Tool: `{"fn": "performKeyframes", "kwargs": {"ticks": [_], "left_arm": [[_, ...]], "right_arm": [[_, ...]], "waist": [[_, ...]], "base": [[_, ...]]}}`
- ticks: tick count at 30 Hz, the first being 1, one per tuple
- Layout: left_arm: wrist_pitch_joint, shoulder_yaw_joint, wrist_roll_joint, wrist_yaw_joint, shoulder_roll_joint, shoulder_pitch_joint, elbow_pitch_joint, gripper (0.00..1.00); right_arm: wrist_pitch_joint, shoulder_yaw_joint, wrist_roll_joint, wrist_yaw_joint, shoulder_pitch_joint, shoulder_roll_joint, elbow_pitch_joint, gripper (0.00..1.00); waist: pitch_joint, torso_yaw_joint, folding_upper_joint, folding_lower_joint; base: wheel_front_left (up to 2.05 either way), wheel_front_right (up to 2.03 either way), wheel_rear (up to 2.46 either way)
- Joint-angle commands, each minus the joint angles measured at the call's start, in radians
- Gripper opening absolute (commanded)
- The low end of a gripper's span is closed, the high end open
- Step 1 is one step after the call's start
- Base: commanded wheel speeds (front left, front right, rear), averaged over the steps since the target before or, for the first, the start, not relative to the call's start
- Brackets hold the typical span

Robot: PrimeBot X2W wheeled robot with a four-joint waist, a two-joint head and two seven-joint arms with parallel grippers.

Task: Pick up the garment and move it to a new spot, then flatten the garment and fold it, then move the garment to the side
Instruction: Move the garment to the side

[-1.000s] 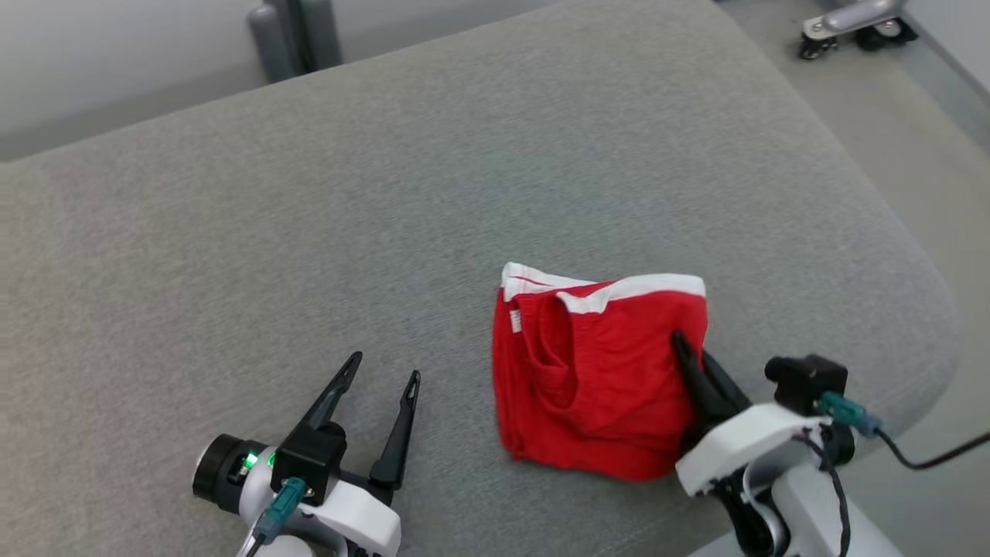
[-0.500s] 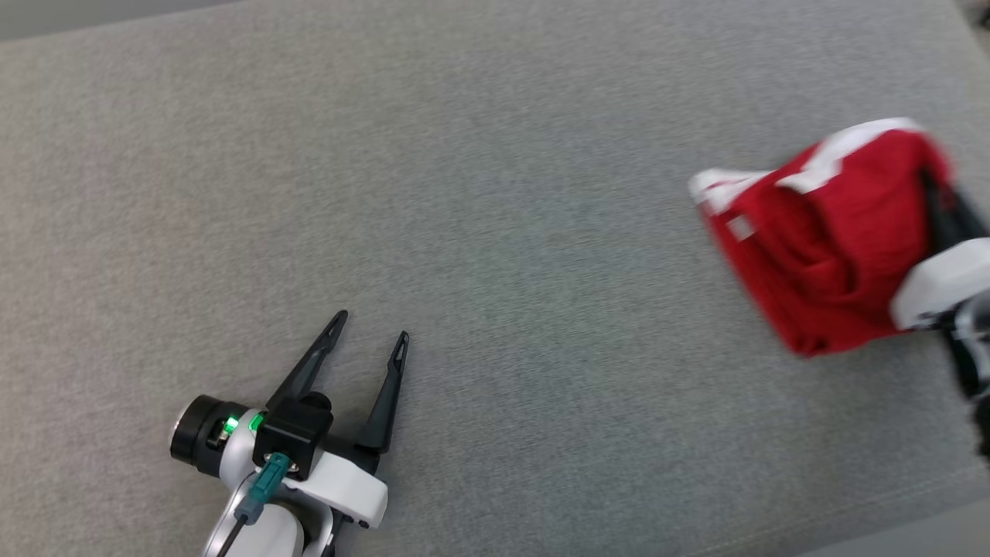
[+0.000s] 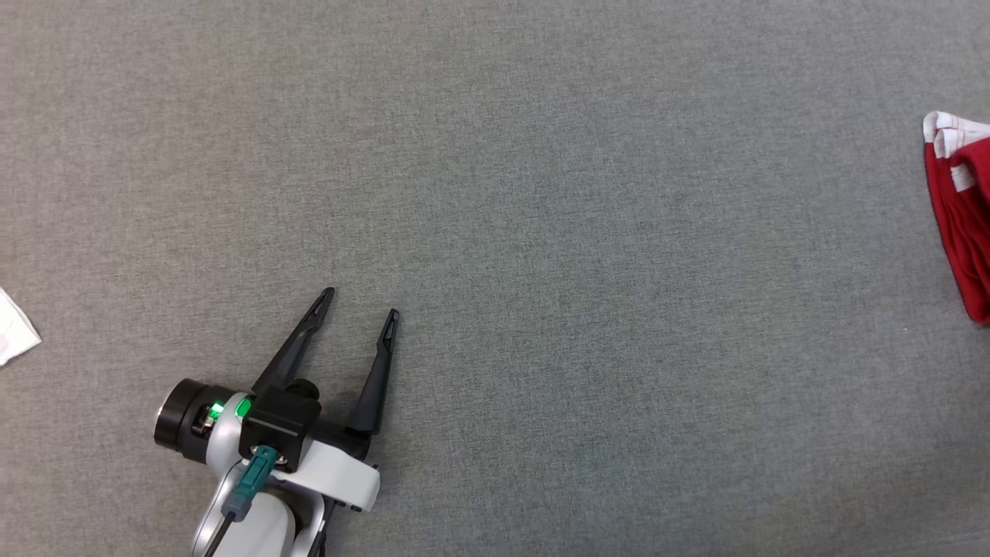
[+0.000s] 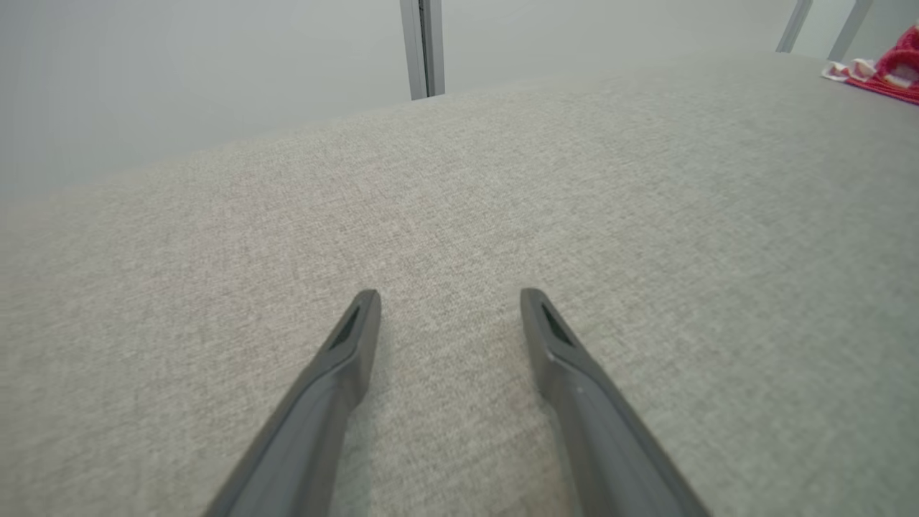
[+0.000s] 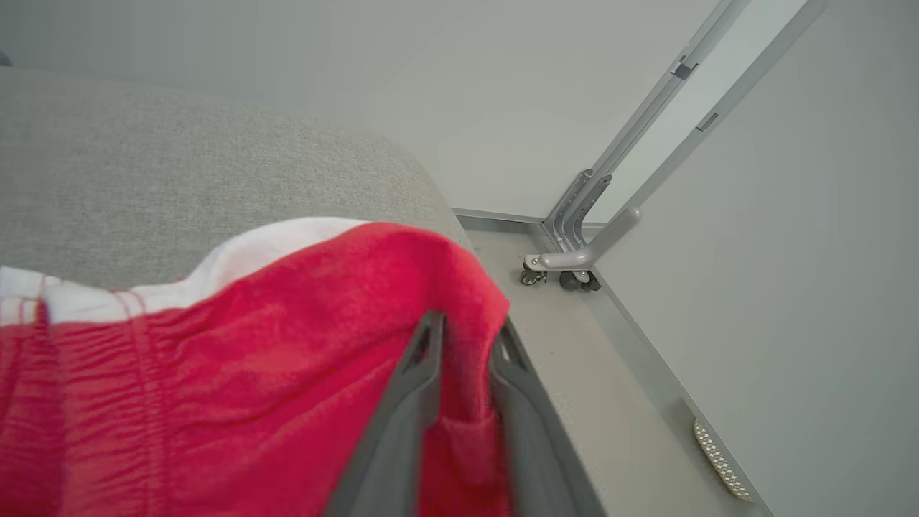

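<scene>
Far left: a small white scrap (image 3: 15,326) lies on the grey cushion (image 3: 541,193), cut off by the edge of the head view (what it is cannot be told).

Left of centre: the left gripper (image 3: 360,303) hovers low over bare cushion, its two dark fingers spread wide with nothing between them. The left wrist view confirms this, with the left gripper (image 4: 451,294) showing only grey fabric in its gap.

Centre: bare cushion.

Far right: the garment (image 3: 963,224), red with a white waistband, sits folded on the cushion near its right end, well apart from the left gripper. It shows small and distant as the garment (image 4: 879,72) in the left wrist view.

Right wrist view: the right gripper (image 5: 470,323) has its fingers a little apart, with a fold of the garment (image 5: 179,373) in the gap. Whether they press the cloth or merely flank it, I cannot tell. Beyond the cushion's rounded corner, a wheeled metal frame (image 5: 574,258) stands on the floor (image 5: 617,388).
</scene>
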Motion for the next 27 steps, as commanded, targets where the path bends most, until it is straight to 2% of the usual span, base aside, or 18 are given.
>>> {"fn": "performKeyframes", "kwargs": {"ticks": [1,4,8,11,19,23,27], "left_arm": [[0.003,0.005,-0.003,0.006,0.01,0.007,0.015,1.0],[0.002,0.004,-0.01,0.014,0.002,0.009,0.012,1.0],[0.002,0.01,-0.015,0.022,-0.005,0.012,0.011,1.0],[0.002,0.017,-0.02,0.029,-0.01,0.016,0.012,1.0],[0.002,0.05,-0.039,0.042,-0.025,0.029,0.021,1.0],[0.002,0.063,-0.044,0.047,-0.035,0.044,0.028,1.0],[0.002,0.074,-0.05,0.05,-0.04,0.053,0.034,1.0]], "right_arm": [[0.002,-0.03,-0.025,0.0,-0.009,-0.011,-0.008,1.0],[0.001,-0.151,-0.126,0.0,0.014,0.003,-0.058,1.0],[-0.001,-0.221,-0.189,0.0,0.022,0.077,-0.176,1.0],[-0.001,-0.156,-0.137,0.0,0.036,0.14,-0.27,1.0],[-0.001,0.117,0.105,0.0,0.199,0.285,-0.501,1.0],[-0.001,0.228,0.18,0.0,0.3,0.324,-0.564,1.0],[-0.001,0.285,0.225,0.0,0.366,0.348,-0.595,1.0]], "waist": [[-0.006,0.003,0.0,0.0],[-0.023,0.007,0.0,0.0],[-0.05,0.007,0.0,0.0],[-0.076,0.013,0.0,0.0],[-0.155,0.037,0.0,0.0],[-0.196,0.056,0.0,0.0],[-0.224,0.069,0.0,0.0]], "base": [[0.0,0.0,0.0],[0.0,0.0,0.0],[0.0,0.0,0.0],[0.0,0.0,0.0],[0.0,0.0,0.0],[0.0,0.0,0.0],[0.0,0.0,0.0]]}}
